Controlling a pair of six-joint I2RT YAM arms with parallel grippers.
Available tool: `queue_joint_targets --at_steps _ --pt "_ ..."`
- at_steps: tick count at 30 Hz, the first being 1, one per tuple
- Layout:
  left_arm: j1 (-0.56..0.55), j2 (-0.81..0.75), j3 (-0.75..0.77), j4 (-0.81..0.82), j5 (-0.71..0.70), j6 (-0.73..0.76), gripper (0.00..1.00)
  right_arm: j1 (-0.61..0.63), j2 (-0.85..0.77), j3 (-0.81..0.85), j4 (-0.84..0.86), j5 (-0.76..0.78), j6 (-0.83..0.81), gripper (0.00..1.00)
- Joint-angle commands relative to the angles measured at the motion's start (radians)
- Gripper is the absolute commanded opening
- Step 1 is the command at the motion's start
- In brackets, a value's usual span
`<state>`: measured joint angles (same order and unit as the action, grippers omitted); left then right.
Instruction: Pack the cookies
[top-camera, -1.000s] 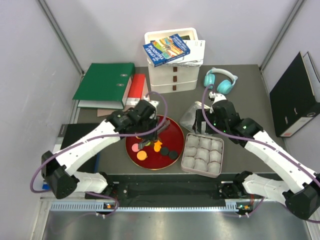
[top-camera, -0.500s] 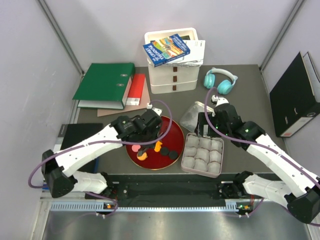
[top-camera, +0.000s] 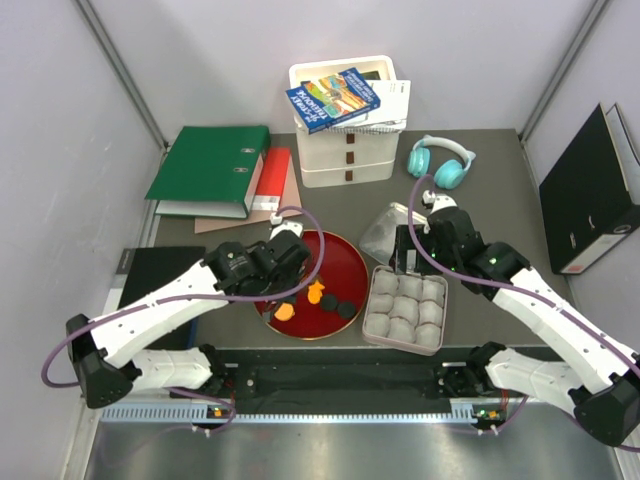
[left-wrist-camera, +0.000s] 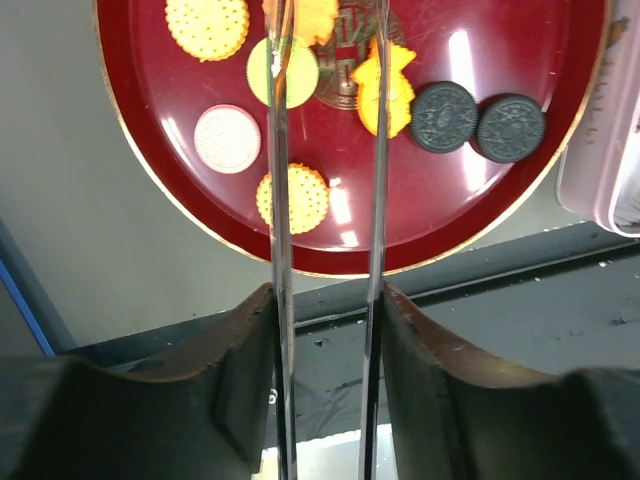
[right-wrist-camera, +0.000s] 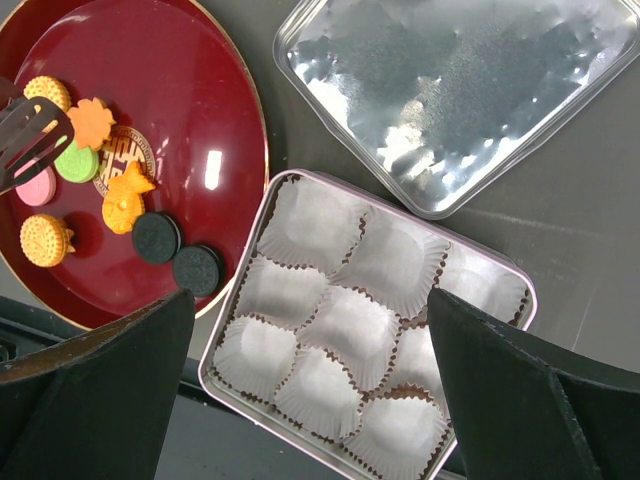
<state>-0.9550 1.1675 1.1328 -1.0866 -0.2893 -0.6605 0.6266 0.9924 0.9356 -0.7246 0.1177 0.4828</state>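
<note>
You will find the cookies (right-wrist-camera: 125, 205) loose on the red plate (right-wrist-camera: 200, 90) beneath the left gripper (left-wrist-camera: 328, 80), jaws parted and empty for a pick, while the right gripper (right-wrist-camera: 310, 300) hovers open near the cup-lined tin (right-wrist-camera: 206, 372).

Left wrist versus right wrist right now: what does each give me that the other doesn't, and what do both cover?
Only the left wrist: the blue edge at the table's left, beyond the plate. Only the right wrist: the whole tin of paper cups, those in view empty, and the silver lid beside it. Both: the red plate, eight cookies on it, two of them dark, and the left gripper above them, jaws apart.
</note>
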Motion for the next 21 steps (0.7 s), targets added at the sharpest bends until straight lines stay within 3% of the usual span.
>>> queue_joint_targets --at_steps 1,21 --pt "-0.005 -0.005 -0.022 0.001 -0.045 -0.021 0.50 0.013 -0.001 0.017 0.028 0.007 -0.001 0.99" --pt "-0.002 0.119 -0.080 0.096 -0.086 -0.010 0.55 0.012 -0.001 0.019 0.024 0.013 -0.003 0.99"
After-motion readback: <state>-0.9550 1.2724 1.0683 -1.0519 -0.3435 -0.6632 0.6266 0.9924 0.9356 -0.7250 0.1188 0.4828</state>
